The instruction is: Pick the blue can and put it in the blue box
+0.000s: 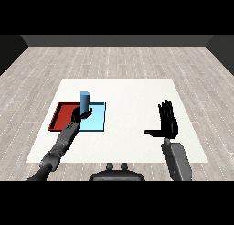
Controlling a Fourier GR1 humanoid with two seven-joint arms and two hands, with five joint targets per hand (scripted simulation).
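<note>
The blue can stands upright over the left part of the light blue tray, near its border with the red tray. My left hand is curled round the can's lower part, hiding its base. Whether the can touches the tray floor I cannot tell. My right hand is far to the right above the white table, fingers straight and thumb spread, holding nothing.
The two trays lie side by side at the left of the white table. My left forearm reaches in from the lower left across the trays' front edge. Grey plank floor surrounds the table.
</note>
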